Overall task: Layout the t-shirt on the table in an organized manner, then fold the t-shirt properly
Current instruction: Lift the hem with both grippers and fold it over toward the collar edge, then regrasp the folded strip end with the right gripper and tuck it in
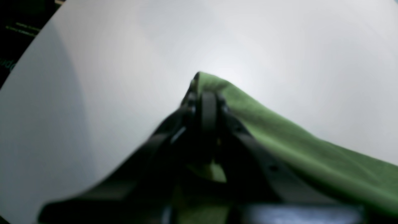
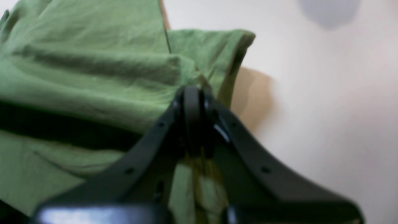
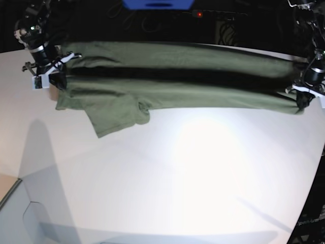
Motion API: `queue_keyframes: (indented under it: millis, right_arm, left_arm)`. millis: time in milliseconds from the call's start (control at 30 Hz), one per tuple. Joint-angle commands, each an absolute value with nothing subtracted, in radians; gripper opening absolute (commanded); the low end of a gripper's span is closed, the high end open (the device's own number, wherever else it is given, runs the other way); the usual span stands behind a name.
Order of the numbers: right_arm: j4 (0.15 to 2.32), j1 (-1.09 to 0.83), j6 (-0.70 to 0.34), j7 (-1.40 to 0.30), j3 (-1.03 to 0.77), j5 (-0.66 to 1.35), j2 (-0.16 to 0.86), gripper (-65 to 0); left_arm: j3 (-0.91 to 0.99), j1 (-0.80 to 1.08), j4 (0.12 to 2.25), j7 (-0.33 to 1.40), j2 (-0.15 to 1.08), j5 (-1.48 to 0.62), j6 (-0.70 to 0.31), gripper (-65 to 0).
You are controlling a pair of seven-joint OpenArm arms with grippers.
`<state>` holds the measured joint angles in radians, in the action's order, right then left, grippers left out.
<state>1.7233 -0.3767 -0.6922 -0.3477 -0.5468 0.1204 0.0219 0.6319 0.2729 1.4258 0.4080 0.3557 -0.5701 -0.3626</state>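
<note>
olive-green cotton makes up the short-sleeved t-shirt [image 3: 177, 81], which hangs stretched in a long band across the upper part of the base view, from the upper left to the upper right, just above the far side of the large smooth white table [image 3: 193, 173]. one sleeve droops from the band at the left of centre and lies on the tabletop. the left gripper [image 3: 303, 95], at the right edge of the base view, is clenched on one end of the cloth; its wrist view shows the black jaws pressed together with a peak of green fabric pinched between them, the rest sloping away to the lower right. the right gripper [image 3: 51, 76], at the upper left of the base view, is likewise clamped on the other end, and its wrist view shows folds of green bunched at the left of the frame with a sleeve hem at top centre. the shirt looks light and thoroughly limp: it sags and creases under its own weight, so it will not hold a shape unless it is pulled taut or laid flat. it seems neither slippery nor fragile, but thin fabric can slide out of a shallow pinch. the sound places to hold, in my judgement, are the corners and seams, where the cloth is doubled.
</note>
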Motion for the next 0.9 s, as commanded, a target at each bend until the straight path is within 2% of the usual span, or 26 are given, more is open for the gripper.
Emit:
queue_keyframes:
  millis: [0,233,567,733,833,867]
  right_arm:
    - [1.738,-0.375,-0.698,-0.320,-0.552,0.139,0.031,-65.0]
    - [1.736,-0.377,-0.698,-0.320,-0.552,0.139,0.031,-65.0]
    - [1.736,-0.375,-0.698,-0.323,-0.547,0.137,0.031,-65.0]
    - [1.736,-0.375,-0.698,-0.323,-0.545,0.136,0.031,-65.0]
    - [1.736,-0.377,-0.698,-0.325,-0.529,0.136,0.038,-64.3]
    - [1.736,-0.378,-0.698,-0.325,-0.522,0.134,0.042,-61.9]
  left_arm:
    - [0.639,0.269,1.440,0.380,0.377,-0.581,-0.363,-64.9]
    - [0.638,0.295,1.423,0.383,0.371,-0.581,-0.363,-64.9]
    - [0.634,0.308,1.216,0.384,0.349,-0.581,-0.363,-64.5]
    - [0.568,0.303,1.175,0.384,0.360,-0.581,-0.363,-64.1]
    - [0.556,0.300,1.182,0.384,0.357,-0.581,-0.363,-57.5]
    - [0.550,0.292,1.182,0.384,0.355,-0.581,-0.363,-54.2]
